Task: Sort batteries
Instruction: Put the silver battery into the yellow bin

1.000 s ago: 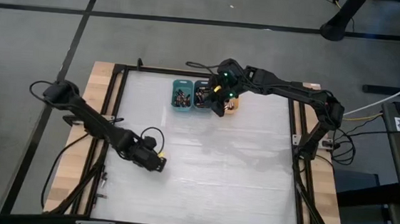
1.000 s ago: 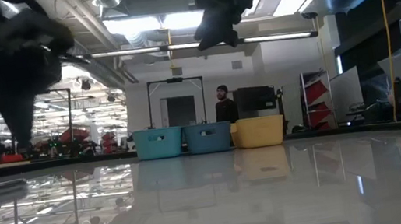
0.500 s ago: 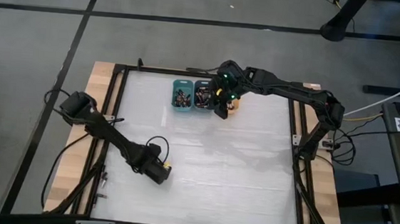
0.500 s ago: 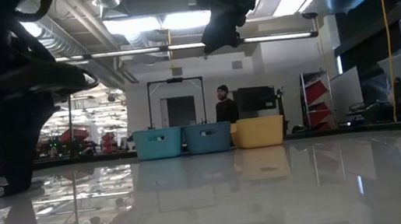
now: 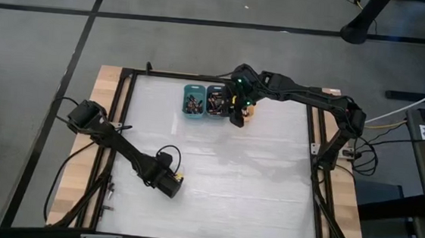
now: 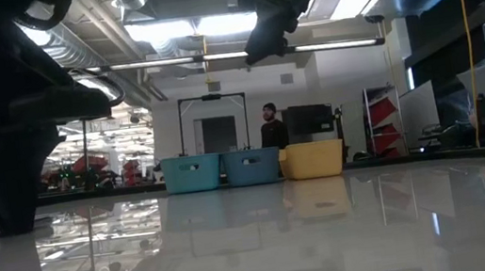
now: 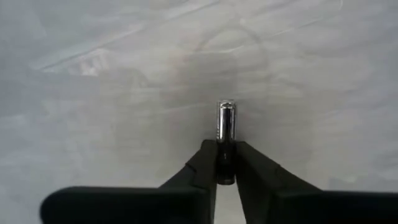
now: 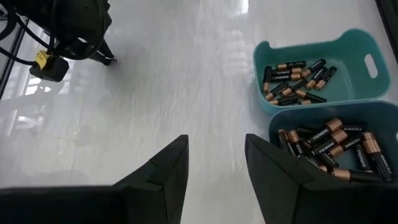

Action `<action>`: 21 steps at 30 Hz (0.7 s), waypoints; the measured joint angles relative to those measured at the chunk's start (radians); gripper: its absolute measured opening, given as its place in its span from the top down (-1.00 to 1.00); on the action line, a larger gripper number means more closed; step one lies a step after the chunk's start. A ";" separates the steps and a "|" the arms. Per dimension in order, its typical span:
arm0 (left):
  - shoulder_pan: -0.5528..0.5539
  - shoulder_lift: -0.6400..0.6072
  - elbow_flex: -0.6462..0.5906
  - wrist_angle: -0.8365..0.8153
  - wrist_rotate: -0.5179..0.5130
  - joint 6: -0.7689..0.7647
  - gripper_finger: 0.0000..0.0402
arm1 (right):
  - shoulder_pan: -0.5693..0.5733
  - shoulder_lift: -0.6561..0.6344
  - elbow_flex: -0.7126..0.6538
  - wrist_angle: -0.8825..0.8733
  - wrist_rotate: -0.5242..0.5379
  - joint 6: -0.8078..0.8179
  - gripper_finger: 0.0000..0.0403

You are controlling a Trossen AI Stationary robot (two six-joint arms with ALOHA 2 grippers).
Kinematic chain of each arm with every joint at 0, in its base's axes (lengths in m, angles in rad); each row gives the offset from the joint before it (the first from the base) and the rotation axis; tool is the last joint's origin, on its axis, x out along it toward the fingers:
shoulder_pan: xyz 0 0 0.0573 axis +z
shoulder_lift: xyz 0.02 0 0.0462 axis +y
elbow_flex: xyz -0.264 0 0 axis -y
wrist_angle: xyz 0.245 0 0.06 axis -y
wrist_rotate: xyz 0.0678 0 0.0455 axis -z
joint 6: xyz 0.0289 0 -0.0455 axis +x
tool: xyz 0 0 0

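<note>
Battery (image 7: 226, 134) — between left gripper (image 7: 226, 163) fingers

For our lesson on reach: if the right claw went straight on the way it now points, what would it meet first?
Probably bare table: the open right claw aims at white tabletop beside the teal bin and blue bin. Depth is unclear.

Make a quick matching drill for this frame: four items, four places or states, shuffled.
Items:
1. left gripper
2. right gripper
3. teal bin
4. blue bin

Places or states:
A. fingers apart, nothing between them, above the bins
B. holds the slimmer batteries
C. fingers shut on a single battery at the table's near left
D. holds the thicker batteries

Pairs: 1-C, 2-A, 3-B, 4-D
</note>
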 joint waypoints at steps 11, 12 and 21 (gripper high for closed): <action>0.005 -0.104 0.018 0.018 -0.134 0.003 0.92 | 0.000 0.000 0.000 0.019 -0.076 -0.025 0.21; 0.010 -0.137 0.025 0.019 -0.177 0.018 0.92 | 0.000 0.000 0.000 0.021 -0.108 -0.018 0.21; 0.072 -0.408 0.031 0.186 -0.405 0.547 0.91 | 0.002 0.000 -0.006 0.194 -0.433 0.112 0.21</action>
